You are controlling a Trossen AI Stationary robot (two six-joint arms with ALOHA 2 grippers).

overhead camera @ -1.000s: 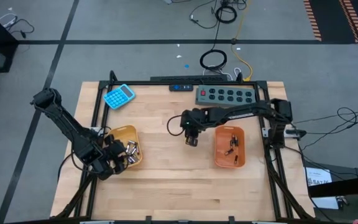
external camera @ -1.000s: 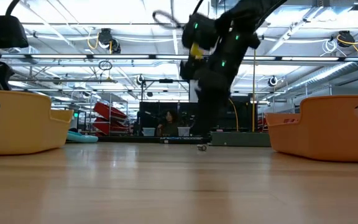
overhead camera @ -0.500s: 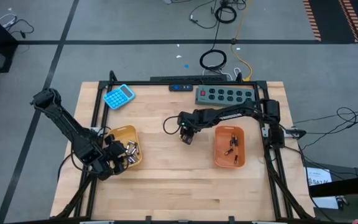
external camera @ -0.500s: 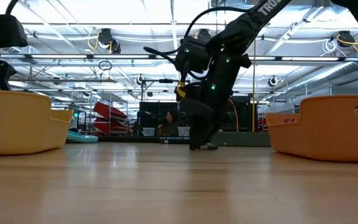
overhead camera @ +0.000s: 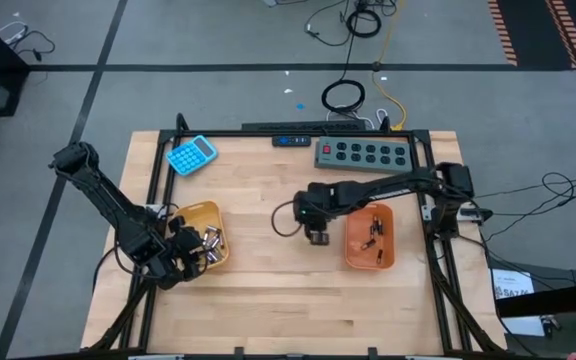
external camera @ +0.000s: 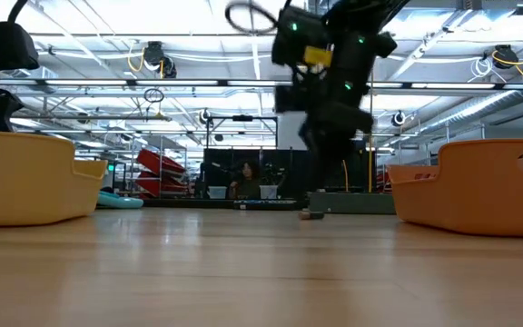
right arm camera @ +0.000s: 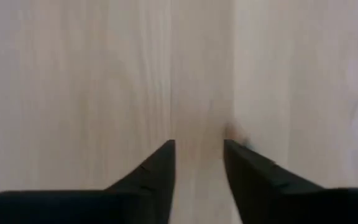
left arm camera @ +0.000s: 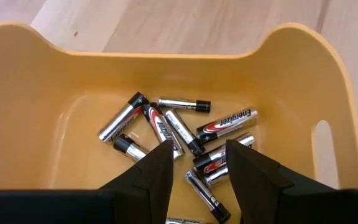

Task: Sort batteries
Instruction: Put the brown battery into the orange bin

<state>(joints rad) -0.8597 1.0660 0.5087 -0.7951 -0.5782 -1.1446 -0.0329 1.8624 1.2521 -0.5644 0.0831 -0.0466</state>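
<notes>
Several batteries (left arm camera: 185,134), silver and black, lie in a heap on the floor of the left orange tray (overhead camera: 200,222). My left gripper (left arm camera: 197,155) hovers open just above them, touching none. The right orange tray (overhead camera: 369,237) holds a few thinner cells (overhead camera: 374,234). One small battery (external camera: 313,214) lies alone on the wood. My right gripper (overhead camera: 318,236) hangs open above the table just left of the right tray, with only blurred wood between its fingers (right arm camera: 197,155).
A blue calculator (overhead camera: 191,154) lies at the far left corner, and a grey power strip (overhead camera: 361,154) runs along the far edge. Bare wood lies between the two trays and along the near edge. In the low view, the tray walls (external camera: 475,186) rise on either side.
My right gripper dipped down to the table at the lone battery, then rose again and moved toward the right tray and the near edge. The battery still lies on the wood, shifted a little toward the table's right. My left arm kept still.
</notes>
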